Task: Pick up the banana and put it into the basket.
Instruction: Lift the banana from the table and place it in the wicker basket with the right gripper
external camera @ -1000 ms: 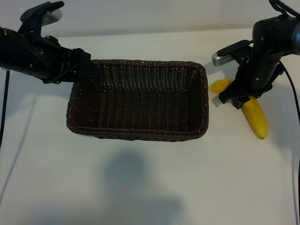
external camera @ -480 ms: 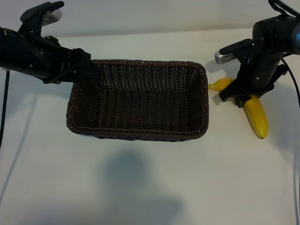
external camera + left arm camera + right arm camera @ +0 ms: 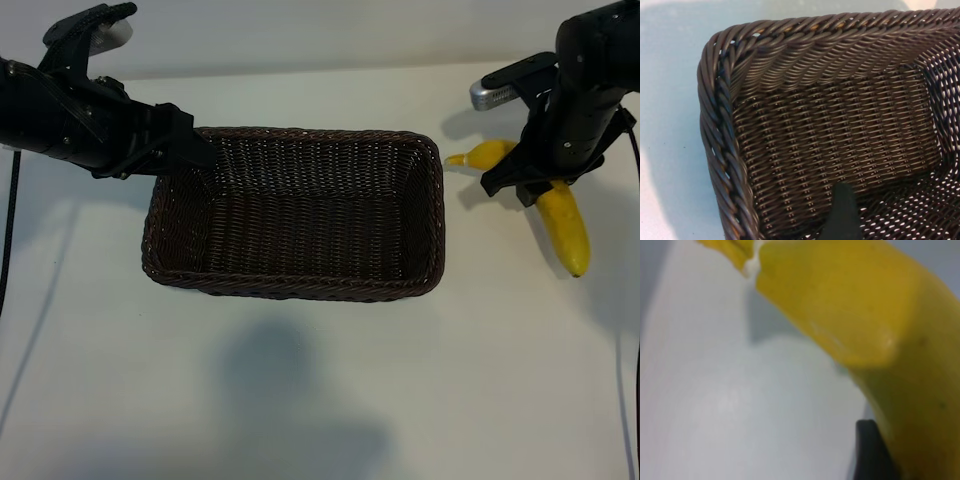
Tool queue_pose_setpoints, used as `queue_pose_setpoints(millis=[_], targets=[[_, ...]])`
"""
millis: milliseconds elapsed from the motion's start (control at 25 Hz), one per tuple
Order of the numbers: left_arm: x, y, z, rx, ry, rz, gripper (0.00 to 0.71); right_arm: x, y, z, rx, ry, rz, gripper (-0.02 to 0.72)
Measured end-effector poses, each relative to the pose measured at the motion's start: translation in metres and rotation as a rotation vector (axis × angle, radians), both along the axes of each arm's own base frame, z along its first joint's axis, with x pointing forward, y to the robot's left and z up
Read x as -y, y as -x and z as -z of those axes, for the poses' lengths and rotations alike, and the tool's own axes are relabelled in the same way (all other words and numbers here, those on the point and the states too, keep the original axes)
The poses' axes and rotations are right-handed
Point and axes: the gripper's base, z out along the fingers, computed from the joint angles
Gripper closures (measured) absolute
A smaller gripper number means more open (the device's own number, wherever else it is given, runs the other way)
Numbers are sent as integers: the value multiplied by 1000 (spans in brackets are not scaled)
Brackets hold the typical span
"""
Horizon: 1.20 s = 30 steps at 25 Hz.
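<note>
Banana [image 3: 562, 208] is clamped mid-length in right gripper [image 3: 535, 186], raised beside the basket [image 3: 293, 286]. Transfer step is in hand; carry over the rim is needed, then release. Left gripper [image 3: 190, 150] is parked wide at basket's far corner.

Yellow banana [image 3: 563, 215] — right of basket [image 3: 293, 285], apart, tilted; basket dark-brown wicker, rectangular, nothing inside.

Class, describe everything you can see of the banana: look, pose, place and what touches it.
The banana is bright yellow, smooth and curved, with a pale stem tip toward the basket. It sits to the right of the basket, outside it. The right gripper is shut on its middle; its shadow on the table suggests it is lifted.
</note>
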Motion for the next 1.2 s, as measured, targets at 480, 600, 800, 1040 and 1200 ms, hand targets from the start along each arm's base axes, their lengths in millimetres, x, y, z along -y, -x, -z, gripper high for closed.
queue_pose_setpoints(millis=[480, 600, 800, 1040, 1200], targets=[[0, 0, 0, -1, 0, 3, 115, 3, 5, -36, 8, 18, 6, 292], [0, 0, 0, -3, 0, 4, 115, 4, 6, -49, 28, 13, 8, 292], [0, 0, 0, -4, 0, 5, 115, 5, 10, -68, 59, 8, 9, 292], [0, 1, 0, -2, -1, 8, 115, 6, 14, -73, 47, 14, 10, 292], [0, 1, 0, -2, -1, 8, 115, 6, 17, -77, 45, 5, -11, 292]])
